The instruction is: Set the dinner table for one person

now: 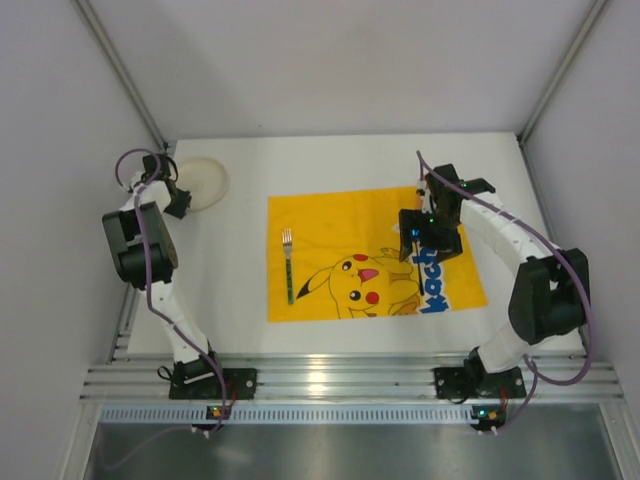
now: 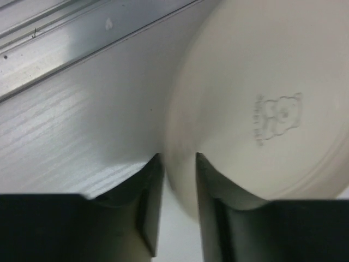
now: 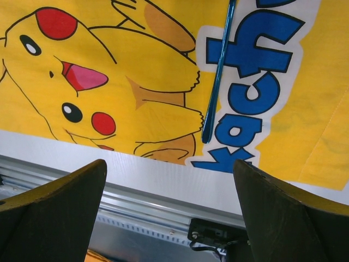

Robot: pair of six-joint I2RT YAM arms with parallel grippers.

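A cream plate point(image 1: 203, 181) lies at the back left of the white dinner table point(image 1: 330, 160). My left gripper point(image 1: 174, 196) sits at its left edge. In the left wrist view the plate point(image 2: 256, 82) rim runs between the two fingers, and my left gripper point(image 2: 179, 158) is closing on it. On the left part of the yellow cartoon mat point(image 1: 320, 225) lies a fork point(image 1: 287, 265). Over the mat's right side my right gripper point(image 1: 427, 243) hovers open and empty. The right wrist view shows my right gripper point(image 3: 169, 164) short of a blue-handled utensil point(image 3: 218, 71) lying on the mat point(image 3: 305, 136).
An aluminium rail point(image 1: 330, 380) runs along the table's near edge, with both arm bases bolted to it. White walls with metal posts close in the left, right and back. The plate point(image 2: 256, 82) bears a small embossed bear mark.
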